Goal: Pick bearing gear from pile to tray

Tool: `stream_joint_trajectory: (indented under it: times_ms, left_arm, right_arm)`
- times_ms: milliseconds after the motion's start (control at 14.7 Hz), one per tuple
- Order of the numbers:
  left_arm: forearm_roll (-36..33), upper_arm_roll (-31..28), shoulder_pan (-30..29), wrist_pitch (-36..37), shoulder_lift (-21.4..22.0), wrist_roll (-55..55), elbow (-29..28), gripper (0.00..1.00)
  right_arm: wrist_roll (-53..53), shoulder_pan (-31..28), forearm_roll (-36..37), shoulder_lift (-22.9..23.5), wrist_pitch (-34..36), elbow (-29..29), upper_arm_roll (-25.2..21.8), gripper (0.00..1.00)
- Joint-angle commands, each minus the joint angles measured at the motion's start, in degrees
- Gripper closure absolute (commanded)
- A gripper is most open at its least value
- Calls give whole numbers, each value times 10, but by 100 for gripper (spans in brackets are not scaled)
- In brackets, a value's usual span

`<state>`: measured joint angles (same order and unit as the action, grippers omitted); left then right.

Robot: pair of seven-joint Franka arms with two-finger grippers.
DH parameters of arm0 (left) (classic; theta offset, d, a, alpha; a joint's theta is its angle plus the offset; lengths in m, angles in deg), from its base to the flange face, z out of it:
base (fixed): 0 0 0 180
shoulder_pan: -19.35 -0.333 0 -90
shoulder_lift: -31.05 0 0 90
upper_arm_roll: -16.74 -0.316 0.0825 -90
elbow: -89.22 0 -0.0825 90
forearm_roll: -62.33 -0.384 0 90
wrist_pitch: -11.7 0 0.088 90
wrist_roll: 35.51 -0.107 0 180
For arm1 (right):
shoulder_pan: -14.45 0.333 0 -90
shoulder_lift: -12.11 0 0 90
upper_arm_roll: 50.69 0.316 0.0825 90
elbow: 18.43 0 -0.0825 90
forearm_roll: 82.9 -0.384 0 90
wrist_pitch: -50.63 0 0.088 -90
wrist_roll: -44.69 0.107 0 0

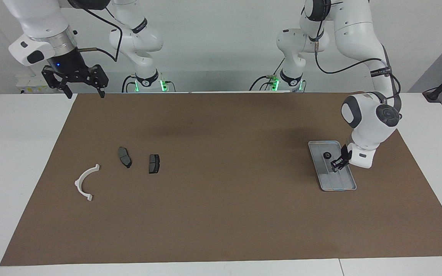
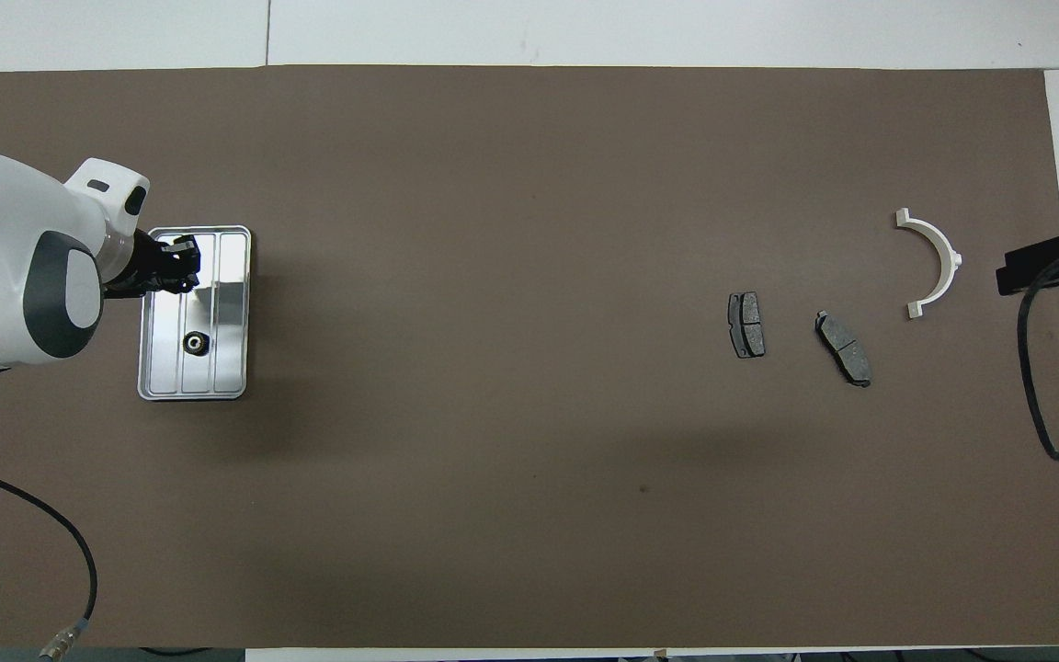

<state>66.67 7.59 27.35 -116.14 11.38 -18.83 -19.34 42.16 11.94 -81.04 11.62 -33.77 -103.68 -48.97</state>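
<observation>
The silver-grey tray (image 1: 336,184) (image 2: 226,313) lies toward the left arm's end of the table. One small black round bearing gear (image 1: 326,155) (image 2: 194,343) lies in it. My left gripper (image 1: 337,164) (image 2: 182,267) hangs low over the tray, beside that gear. The pile lies toward the right arm's end: a white half-ring bracket (image 1: 84,182) (image 2: 934,262) and two dark grey brake pads (image 1: 125,157) (image 1: 154,163) (image 2: 843,348) (image 2: 746,325). My right gripper (image 1: 84,82) (image 2: 1044,267) waits open and empty, raised over the mat's edge at that end.
A brown mat (image 1: 221,211) (image 2: 493,460) covers most of the white table. A black cable (image 2: 1058,405) hangs from the right arm over the mat's edge.
</observation>
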Motion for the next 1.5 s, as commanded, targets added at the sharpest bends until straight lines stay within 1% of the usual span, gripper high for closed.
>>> stream_joint_trajectory:
  times_ms: [0, 68, 409, 614, 682, 750, 818, 886, 955, 1091, 1159, 1227, 1432]
  left_arm:
    - [-4, 6, -3, -43, 14, -3, -38, 96]
    - [-3, 6, -1, -54, 12, -2, -40, 96]
    - [-2, 6, 3, -63, 4, 7, -44, 96]
    - [-2, 6, 10, -101, 5, 12, -70, 96]
    - [-2, 6, 10, -107, 5, 13, -75, 95]
    - [-2, 6, 10, -106, 5, 13, -75, 92]
    - [-2, 6, 10, -102, 5, 12, -74, 75]
    - [-2, 6, 10, -95, 5, 12, -69, 21]
    - [-2, 5, 9, -80, 5, 12, -60, 0]
    - [-2, 5, 2, -18, 14, 8, -19, 0]
    - [-3, 2, -5, 25, 28, 4, -1, 0]
    - [-4, 2, -15, 66, 52, 1, 13, 0]
    - [-5, 1, -19, 163, 142, -3, 18, 0]
  right_arm:
    - [-17, -4, -8, -11, -16, -17, 1, 0]
    - [-17, -4, -8, -11, -16, -17, 1, 0]
    - [-18, -5, -9, -11, -16, -17, 1, 0]
    - [-18, -5, -8, -12, -16, -17, 1, 0]
    - [-18, -6, -8, -12, -16, -17, 1, 0]
    - [-18, -6, -8, -12, -16, -17, 1, 0]
    - [-18, -5, -8, -14, -15, -17, 1, 0]
    - [-18, -5, -8, -14, -16, -17, 1, 0]
    - [-17, -5, -8, -16, -15, -18, 1, 0]
    - [-18, -5, -9, -21, -14, -18, 1, 0]
    - [-18, -5, -9, -25, -14, -19, 1, 0]
    - [-18, -5, -9, -31, -14, -24, 1, 0]
    - [-18, -6, -11, -56, -15, -45, 1, 0]
